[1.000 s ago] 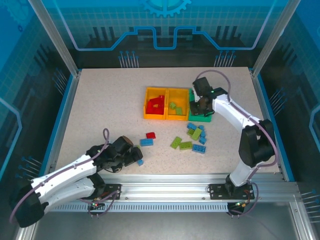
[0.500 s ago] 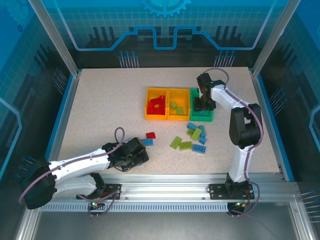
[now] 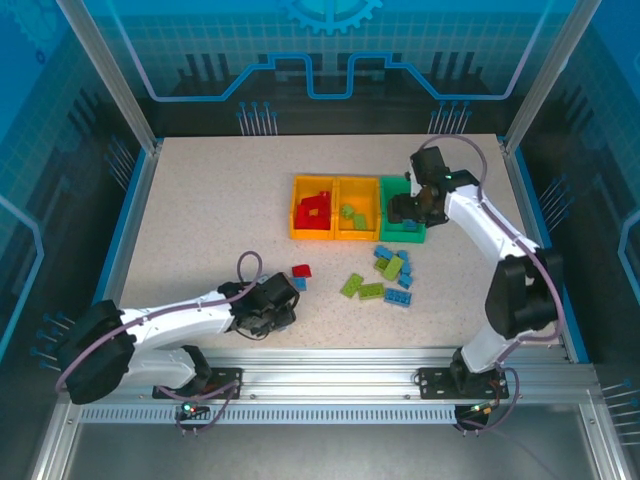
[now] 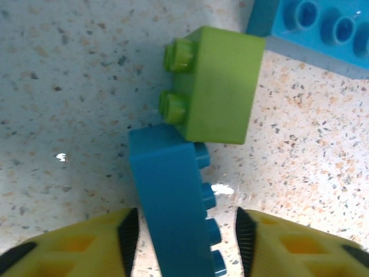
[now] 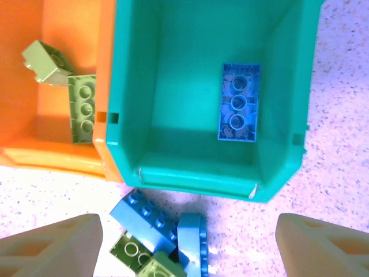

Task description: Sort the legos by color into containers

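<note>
Sorting is logged part done: reds and limes in orange bins, one blue brick in the green bin under the spread right gripper. Loose bricks are left on the table, one blue piece straddled, unpinched, by the left gripper.

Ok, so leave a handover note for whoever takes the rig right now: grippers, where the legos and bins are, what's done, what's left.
Left gripper: open, jaws either side of a loose blue brick on the table; that brick touches a lime brick and is not yet gripped.
Right gripper: open above the green bin, holding nothing.
Done: a sorted blue brick lies in the green bin, red bricks in the left orange bin, lime bricks in the middle orange bin.
Left: a lone red brick and a cluster of lime and blue bricks on the table.
</note>
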You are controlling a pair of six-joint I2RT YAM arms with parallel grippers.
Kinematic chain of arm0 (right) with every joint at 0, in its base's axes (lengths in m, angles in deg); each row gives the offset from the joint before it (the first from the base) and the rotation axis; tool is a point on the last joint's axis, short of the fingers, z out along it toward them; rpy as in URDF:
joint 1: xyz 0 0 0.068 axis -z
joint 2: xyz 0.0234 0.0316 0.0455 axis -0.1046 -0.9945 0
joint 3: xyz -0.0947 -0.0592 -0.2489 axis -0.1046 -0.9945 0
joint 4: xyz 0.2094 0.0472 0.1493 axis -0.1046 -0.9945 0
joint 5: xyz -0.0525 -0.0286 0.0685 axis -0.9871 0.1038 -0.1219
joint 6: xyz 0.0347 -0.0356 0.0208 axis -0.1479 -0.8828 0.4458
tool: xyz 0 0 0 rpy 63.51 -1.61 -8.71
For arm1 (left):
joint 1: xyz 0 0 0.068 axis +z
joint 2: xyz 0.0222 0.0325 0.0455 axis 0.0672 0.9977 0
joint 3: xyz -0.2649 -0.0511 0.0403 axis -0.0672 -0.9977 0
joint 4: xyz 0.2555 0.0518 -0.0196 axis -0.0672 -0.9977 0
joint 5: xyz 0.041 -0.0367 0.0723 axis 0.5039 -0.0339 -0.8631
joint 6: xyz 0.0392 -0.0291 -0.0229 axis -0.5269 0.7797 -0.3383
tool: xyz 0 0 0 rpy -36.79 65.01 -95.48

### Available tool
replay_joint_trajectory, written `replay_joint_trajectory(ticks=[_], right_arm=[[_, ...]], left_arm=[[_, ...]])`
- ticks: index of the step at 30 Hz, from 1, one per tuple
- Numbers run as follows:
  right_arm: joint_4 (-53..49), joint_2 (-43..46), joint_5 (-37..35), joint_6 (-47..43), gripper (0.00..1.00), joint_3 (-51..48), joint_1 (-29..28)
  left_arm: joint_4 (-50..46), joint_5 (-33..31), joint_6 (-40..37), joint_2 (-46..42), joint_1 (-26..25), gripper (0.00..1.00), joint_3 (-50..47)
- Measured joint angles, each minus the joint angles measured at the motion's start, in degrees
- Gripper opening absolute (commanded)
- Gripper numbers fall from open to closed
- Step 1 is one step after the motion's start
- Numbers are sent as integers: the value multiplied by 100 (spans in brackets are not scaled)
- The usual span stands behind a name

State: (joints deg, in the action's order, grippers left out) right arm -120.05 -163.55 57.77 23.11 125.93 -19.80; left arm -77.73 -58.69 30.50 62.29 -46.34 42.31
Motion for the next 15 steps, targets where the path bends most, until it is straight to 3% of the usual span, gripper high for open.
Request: replay_joint_trajectory(ticks=[7,15], right_arm=[[57,704,4,-13,83,-612,181],[105,1631,367,201,83,-1862,195]], left_arm=[[232,4,-205,175,55,25,164],[234,52,-492,501,15,23,839]])
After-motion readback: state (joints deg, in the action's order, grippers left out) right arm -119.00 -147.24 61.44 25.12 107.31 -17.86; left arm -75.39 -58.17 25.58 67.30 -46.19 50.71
